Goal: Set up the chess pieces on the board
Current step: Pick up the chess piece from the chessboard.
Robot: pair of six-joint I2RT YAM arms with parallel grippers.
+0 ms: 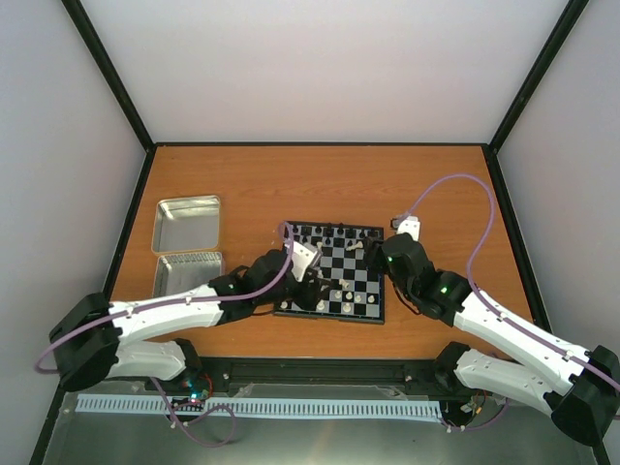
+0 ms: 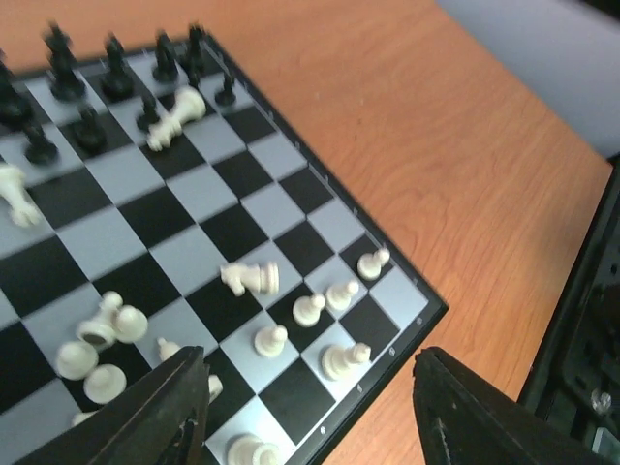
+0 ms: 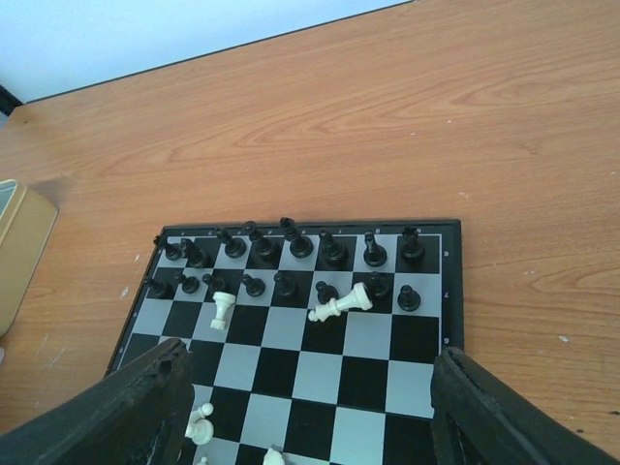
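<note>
The board (image 1: 360, 262) sits mid-table (image 1: 242, 184) between our arms, and two metal trays (image 1: 186, 223) lie off to its left. Along its far edge we count two rows of black pieces (image 3: 295, 239), with two white pieces (image 3: 341, 303) among them, both lying flat. More white crowd the near side, several toppled. Our left claw (image 2: 310, 356) and right claw (image 3: 312, 354) both gape wide over the board, holding nothing.
</note>
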